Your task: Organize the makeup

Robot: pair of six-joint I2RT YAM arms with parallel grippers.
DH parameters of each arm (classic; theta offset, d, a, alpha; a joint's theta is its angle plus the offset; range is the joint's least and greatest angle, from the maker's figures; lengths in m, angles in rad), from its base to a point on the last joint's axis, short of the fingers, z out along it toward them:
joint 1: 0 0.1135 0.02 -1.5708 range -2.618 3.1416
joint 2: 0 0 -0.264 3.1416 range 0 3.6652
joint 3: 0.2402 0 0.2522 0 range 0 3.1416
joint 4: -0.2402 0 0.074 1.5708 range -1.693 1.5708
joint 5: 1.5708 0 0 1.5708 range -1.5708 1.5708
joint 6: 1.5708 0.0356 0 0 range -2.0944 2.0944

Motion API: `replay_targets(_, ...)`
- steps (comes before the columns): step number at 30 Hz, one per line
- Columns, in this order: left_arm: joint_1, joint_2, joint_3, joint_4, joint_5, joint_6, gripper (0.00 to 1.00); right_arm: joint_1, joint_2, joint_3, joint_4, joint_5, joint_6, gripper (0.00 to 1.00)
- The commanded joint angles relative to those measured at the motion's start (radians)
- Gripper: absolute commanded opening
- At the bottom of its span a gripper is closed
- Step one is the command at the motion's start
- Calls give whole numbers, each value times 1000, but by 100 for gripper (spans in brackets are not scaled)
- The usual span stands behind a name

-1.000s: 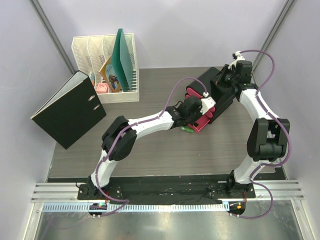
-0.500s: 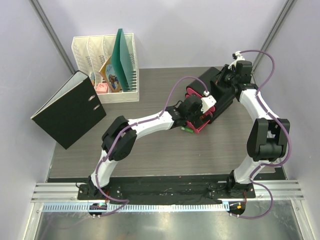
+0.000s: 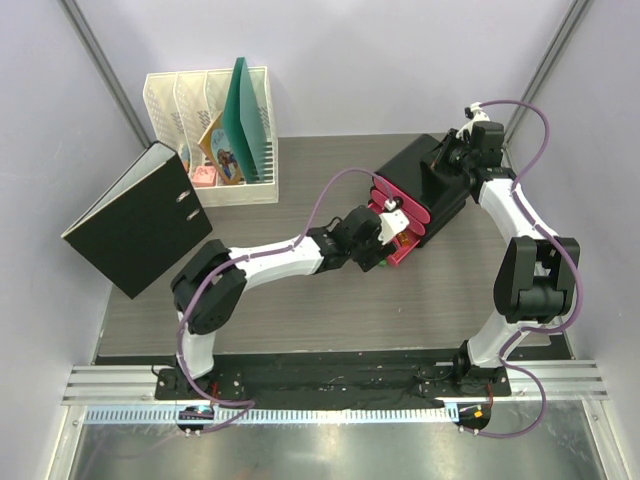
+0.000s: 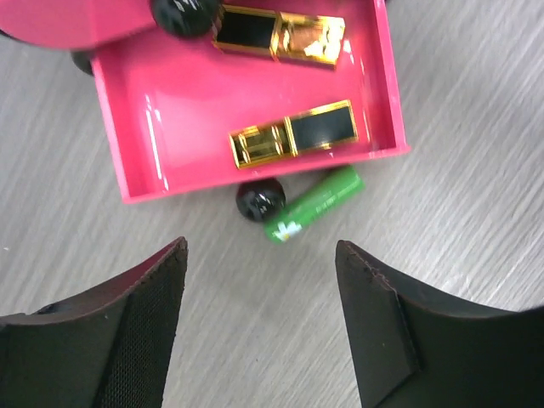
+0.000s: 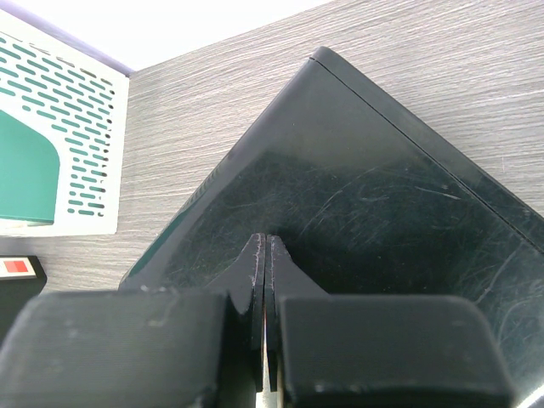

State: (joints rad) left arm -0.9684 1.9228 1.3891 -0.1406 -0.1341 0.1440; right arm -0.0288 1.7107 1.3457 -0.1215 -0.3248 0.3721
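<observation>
In the left wrist view an open pink drawer (image 4: pixel 187 127) holds two gold-and-black cases (image 4: pixel 293 136) (image 4: pixel 280 34). A small green tube (image 4: pixel 314 204) lies on the table just outside the drawer's front wall, touching a small black knob (image 4: pixel 260 201). A black round drawer knob (image 4: pixel 183 13) shows at the top edge. My left gripper (image 4: pixel 259 314) is open and empty, hovering over bare table just short of the green tube. In the top view it (image 3: pixel 375 243) sits at the drawer (image 3: pixel 398 245). My right gripper (image 5: pixel 265 255) is shut, pressing on the black box's top (image 5: pixel 365 204).
The black box with pink drawers (image 3: pixel 425 185) stands at the back right. A white file rack (image 3: pixel 210 135) with a green folder stands at the back left, a black binder (image 3: pixel 135 220) leans beside it.
My left gripper has drawn back from the drawer toward the left and near side, and is now empty over the table. The right arm has not moved.
</observation>
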Motion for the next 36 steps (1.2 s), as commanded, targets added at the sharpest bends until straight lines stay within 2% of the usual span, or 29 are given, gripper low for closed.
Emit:
replay_targets(1,2,-36,-55,44,31,-4,68,17,102,-95,-328,49,-52,1)
replay_targets(7,2,30,-47,15,80,-29,58,18,101,-95,-328,47,-53,1)
replay_targets(10,2,54,-19,4,111,-43,56,18,101,-94,-328,47,-50,1)
replay_targets(36,2,206,85,-14,129,-63,59,17,106,-89,-333,47,-55,1)
